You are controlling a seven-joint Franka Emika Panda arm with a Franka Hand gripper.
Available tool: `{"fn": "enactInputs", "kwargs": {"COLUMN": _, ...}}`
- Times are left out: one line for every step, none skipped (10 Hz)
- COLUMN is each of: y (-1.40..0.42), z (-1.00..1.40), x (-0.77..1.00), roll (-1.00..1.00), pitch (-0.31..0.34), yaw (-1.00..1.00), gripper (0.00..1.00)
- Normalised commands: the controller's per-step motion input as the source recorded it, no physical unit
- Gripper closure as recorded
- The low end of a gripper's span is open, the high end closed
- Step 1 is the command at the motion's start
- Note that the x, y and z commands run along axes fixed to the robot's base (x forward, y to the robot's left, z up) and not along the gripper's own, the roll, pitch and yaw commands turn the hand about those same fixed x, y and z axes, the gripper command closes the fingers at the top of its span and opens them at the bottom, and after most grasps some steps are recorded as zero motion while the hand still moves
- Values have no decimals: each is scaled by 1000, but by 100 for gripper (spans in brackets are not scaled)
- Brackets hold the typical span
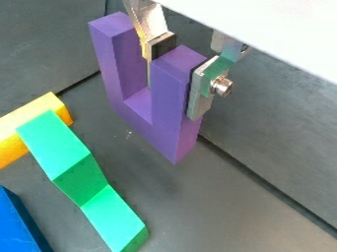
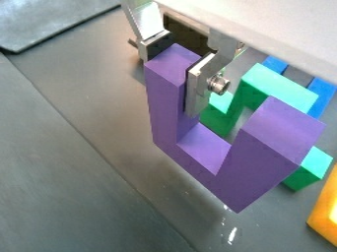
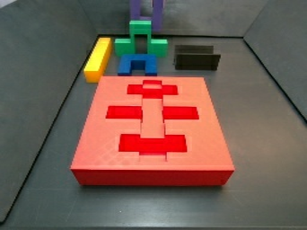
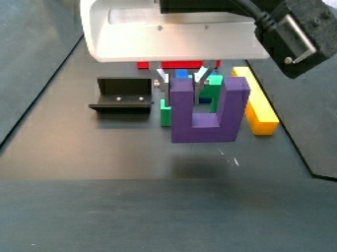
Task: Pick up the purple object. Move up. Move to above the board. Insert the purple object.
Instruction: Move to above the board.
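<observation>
The purple object is a U-shaped block with its prongs upright. My gripper is shut on one prong, a silver finger on its outer face and the other finger inside the U. It shows the same way in the other wrist view, gripper. In a side view the purple object hangs a little above the dark floor, with a shadow beneath it. The board, a red slab with cross- and T-shaped cut-outs, lies apart from it.
A green block, a blue arch block and a yellow bar lie close by the purple object. The dark fixture stands beside them. Grey walls ring the floor.
</observation>
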Motion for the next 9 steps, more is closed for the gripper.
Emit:
{"fn": "enactInputs", "kwargs": {"y": -5, "z": 1400, "x": -24, "roll": -23, "pitch": 33, "yaw": 0, "gripper": 100}}
{"fn": "enactInputs", "kwargs": {"y": -7, "z": 1400, "x": -38, "roll": -9, "pitch": 38, "yaw": 0, "gripper": 100}}
{"fn": "enactInputs", "kwargs": {"y": 1, "z": 1400, "x": 22, "roll": 1, "pitch": 30, "yaw": 4, "gripper": 100}}
{"fn": "enactInputs", "kwargs": {"y": 18, "z": 1400, "x": 53, "roll": -16, "pitch": 67, "yaw": -2, "gripper": 100}}
{"fn": "enactInputs", "kwargs": {"y": 6, "z": 648, "x": 10, "roll": 2, "pitch": 95, "yaw": 5, "gripper": 100}}
{"fn": "enactInputs", "kwargs": {"y": 0, "z": 252, "x": 21, "roll": 3, "pitch": 64, "yaw": 5, "gripper": 100}}
{"fn": "enactInputs", "kwargs": {"y": -1400, "z": 136, "x": -88, "roll": 13, "pitch": 150, "yaw": -39, "gripper": 100}}
{"fn": "enactInputs", "kwargs": {"y": -1400, "z": 134, "x": -92, "roll": 43, "pitch": 129, "yaw": -23, "gripper": 100}}
{"fn": "enactInputs", "kwargs": {"y": -1400, "z": 136, "x": -103, "roll": 72, "pitch": 49, "yaw": -9, "gripper": 100}}
